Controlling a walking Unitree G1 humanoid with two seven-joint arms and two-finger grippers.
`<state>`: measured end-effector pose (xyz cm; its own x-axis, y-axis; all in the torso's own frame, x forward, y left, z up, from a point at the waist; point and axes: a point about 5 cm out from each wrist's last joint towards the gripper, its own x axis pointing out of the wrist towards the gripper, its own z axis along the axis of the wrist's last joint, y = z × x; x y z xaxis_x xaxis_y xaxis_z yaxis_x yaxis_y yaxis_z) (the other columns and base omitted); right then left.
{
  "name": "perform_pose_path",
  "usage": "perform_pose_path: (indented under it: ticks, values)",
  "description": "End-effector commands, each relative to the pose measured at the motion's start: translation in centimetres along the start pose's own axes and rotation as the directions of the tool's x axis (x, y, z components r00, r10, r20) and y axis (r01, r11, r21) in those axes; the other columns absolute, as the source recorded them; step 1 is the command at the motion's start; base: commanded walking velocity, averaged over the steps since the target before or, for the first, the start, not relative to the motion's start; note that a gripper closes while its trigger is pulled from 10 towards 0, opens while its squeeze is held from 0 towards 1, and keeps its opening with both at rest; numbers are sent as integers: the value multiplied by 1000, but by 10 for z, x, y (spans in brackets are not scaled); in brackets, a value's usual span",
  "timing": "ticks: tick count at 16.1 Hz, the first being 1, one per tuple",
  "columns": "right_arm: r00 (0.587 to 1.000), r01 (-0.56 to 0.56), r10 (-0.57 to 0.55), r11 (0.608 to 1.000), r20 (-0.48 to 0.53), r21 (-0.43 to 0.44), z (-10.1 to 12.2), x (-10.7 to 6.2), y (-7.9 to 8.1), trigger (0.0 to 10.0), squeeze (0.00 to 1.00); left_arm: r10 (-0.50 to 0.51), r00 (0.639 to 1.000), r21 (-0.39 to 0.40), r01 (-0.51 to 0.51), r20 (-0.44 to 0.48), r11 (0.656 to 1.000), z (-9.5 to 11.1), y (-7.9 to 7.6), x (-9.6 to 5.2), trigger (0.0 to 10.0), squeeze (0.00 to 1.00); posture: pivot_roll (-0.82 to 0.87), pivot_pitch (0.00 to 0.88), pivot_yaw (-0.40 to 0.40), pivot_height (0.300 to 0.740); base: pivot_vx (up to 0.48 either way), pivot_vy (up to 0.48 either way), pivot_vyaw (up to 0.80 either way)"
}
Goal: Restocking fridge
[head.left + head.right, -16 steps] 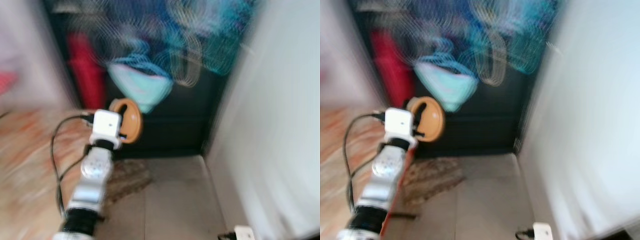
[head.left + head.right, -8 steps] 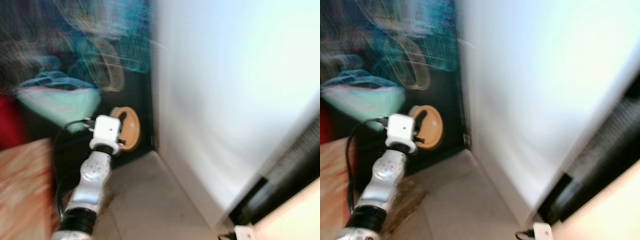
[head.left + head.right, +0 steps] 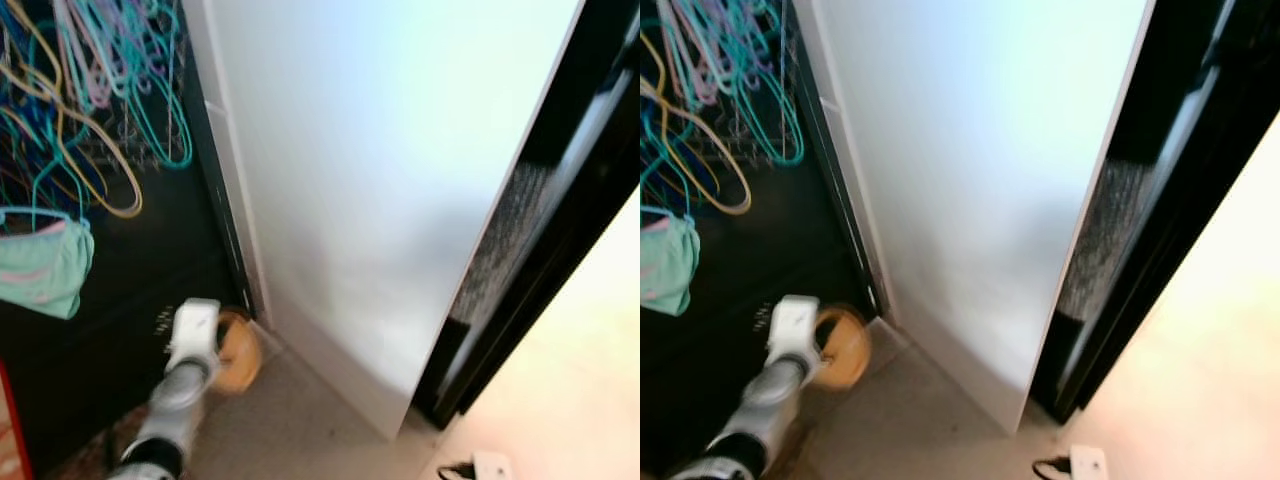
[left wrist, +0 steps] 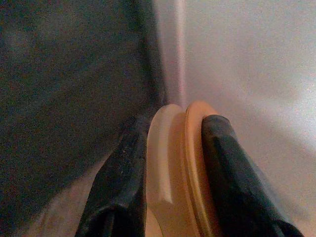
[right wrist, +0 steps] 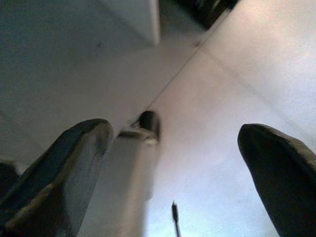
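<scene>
Two black fingers (image 4: 121,187) of the left gripper (image 4: 175,163) clamp one round orange disc-shaped item (image 4: 185,168), one finger on each flat face, with its paler rim turned toward the wrist camera. From the head views, the one silver left arm (image 3: 175,400) reaches forward and down, holding that orange item (image 3: 238,350) at about table-top height, well above the floor (image 3: 300,430) and in front of one tall white panel (image 3: 380,170). Left of the arm stands a dark surface (image 3: 130,290) hung with many wire hangers (image 3: 110,90) in teal, yellow and pink, too tangled to count, and one mint-green cloth (image 3: 40,270) dangles among them. One black frame (image 3: 540,240) runs down the panel's right edge. The right gripper (image 5: 173,148) hangs with its two fingers (image 5: 64,163) spread wide over pale floor, gripping nothing.
</scene>
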<state>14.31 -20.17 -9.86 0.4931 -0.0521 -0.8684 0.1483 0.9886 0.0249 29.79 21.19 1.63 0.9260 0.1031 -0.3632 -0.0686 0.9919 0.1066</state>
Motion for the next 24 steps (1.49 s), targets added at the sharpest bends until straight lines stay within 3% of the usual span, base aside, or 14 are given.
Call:
perform_pose_path:
  ticks: [1,3,11,17,24]
  values:
    - [1000,8,-8,1000,2,16,-1,0,0,10000,0,-24,998,-37,22,-50,999,-8,-6,0,10000,0,-3,0,76,740,0,0,0]
    - [1000,11,-11,1000,3,22,-1,0,1,10000,0,-52,981,-23,49,-188,999,-36,-12,-9,10000,0,-14,0,78,740,0,0,0]
    - [1000,19,-19,999,20,36,0,0,-1,10000,0,-46,919,-36,35,-392,999,-86,-15,-35,10000,0,-11,0,63,740,0,0,0]
    - [999,25,-25,1000,19,10,0,-1,-9,10000,0,-11,893,-42,-9,-450,999,-106,-6,-49,10000,0,3,0,31,740,0,0,0]
    - [999,30,-30,1000,20,2,-1,-2,-10,10000,0,-20,878,-41,1,-479,999,-118,-6,-60,10000,0,-2,0,25,740,0,-81,0]
